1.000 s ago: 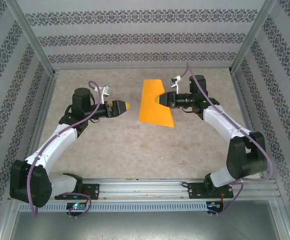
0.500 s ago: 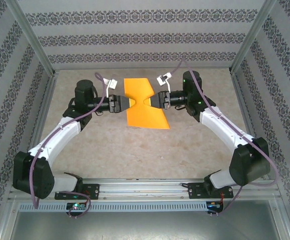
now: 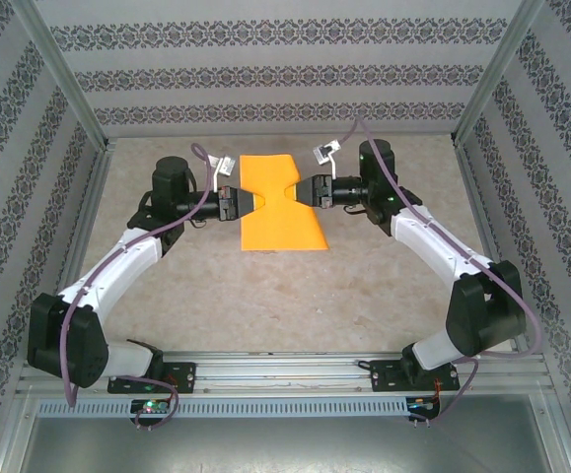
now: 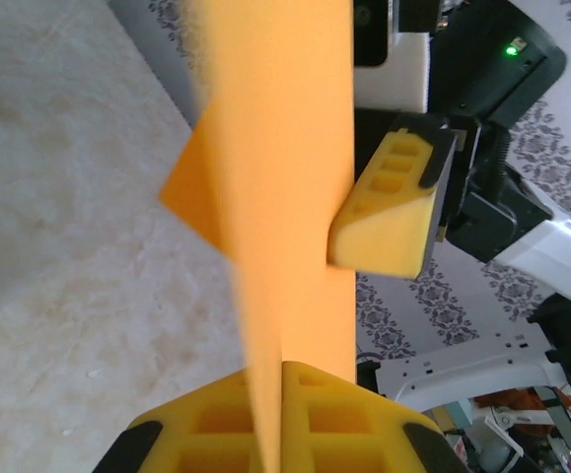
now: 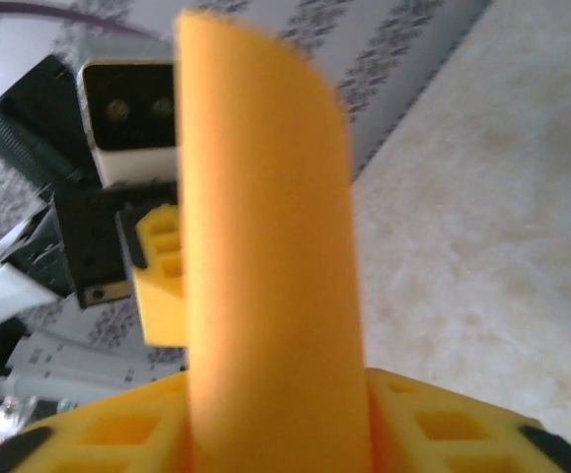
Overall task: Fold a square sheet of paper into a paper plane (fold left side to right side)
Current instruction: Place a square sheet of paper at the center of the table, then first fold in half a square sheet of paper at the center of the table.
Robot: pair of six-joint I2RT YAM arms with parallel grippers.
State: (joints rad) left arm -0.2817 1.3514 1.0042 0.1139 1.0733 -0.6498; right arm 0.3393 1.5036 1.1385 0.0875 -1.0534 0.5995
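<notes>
L gripper [image 3: 247,202]: yellow fingers pressed together on L edge of thin orange paper sheet [image 3: 283,225]; the clamp is clear in its wrist view. R gripper [image 3: 302,190] at sheet's R edge, directly opposite. Paper runs between its fingers [image 5: 463,434], but can't tell if squeezed or loose. Sheet is far-centre over beige speckled table [image 3: 265,296], between both grippers, waisted inward at each contact and wider at far and near ends. Looks curved in R wrist view. Can't tell if near edge touches table.

Top cam overhead from near edge, looking down, wrist cams close-up, facing each other, all share paper [image 3: 280,222]
</notes>
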